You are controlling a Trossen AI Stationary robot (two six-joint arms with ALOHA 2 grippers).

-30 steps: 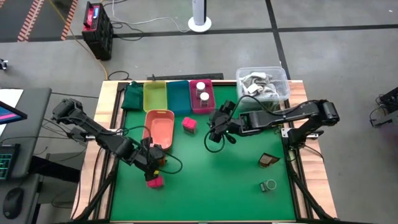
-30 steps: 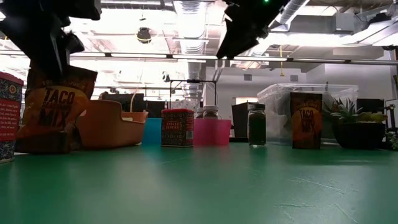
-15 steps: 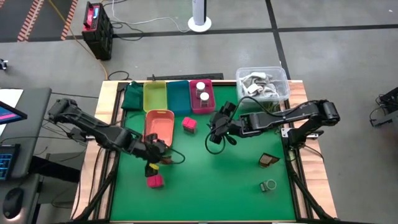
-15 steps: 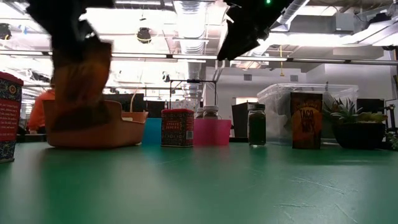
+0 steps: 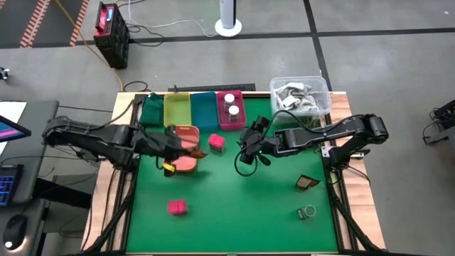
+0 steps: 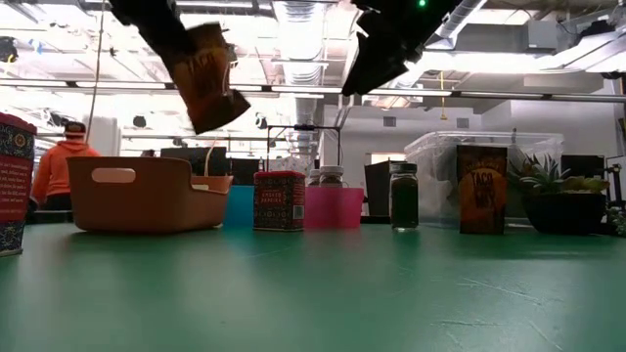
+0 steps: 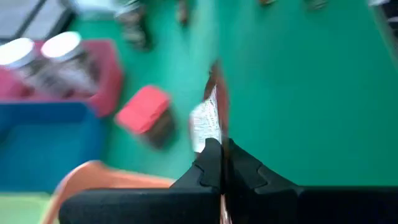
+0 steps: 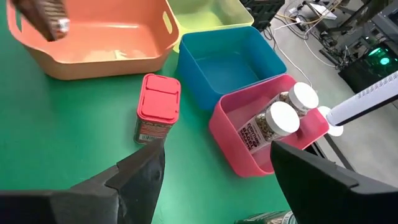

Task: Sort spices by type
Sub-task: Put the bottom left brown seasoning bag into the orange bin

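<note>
**Left arm holds a taco-mix packet in the air over the salmon tray**

The left gripper (image 5: 186,151) has its fingers pressed together on a brown taco-mix packet (image 6: 207,76), pinching it by one edge. In the low view the packet hangs tilted, well clear of the table, above the salmon tray (image 6: 147,194). From above, the gripper sits over that tray's left half, and the packet (image 5: 197,153) juts just past the tray's right rim. In the left wrist view the packet (image 7: 211,118) is seen edge-on, rising straight out of the closed fingertips.

Below the left gripper, well apart from it, a pink box (image 5: 177,207) lies alone on the green mat (image 5: 234,206). Just to the gripper's right stands a second pink box (image 5: 217,141), near the salmon tray's corner. Behind the gripper sit the yellow tray (image 5: 177,109), the teal tray (image 5: 204,108) and the magenta tray (image 5: 230,118), which holds two white-capped jars (image 8: 281,118) standing side by side.

The right gripper (image 5: 248,149) hovers with its fingers spread wide, holding nothing, just right of the second pink box. Behind and to its right is a clear tub (image 5: 301,95). To its front right, well apart, lie another brown packet (image 5: 307,183) and, farther still, a dark green jar (image 5: 307,211).
</note>
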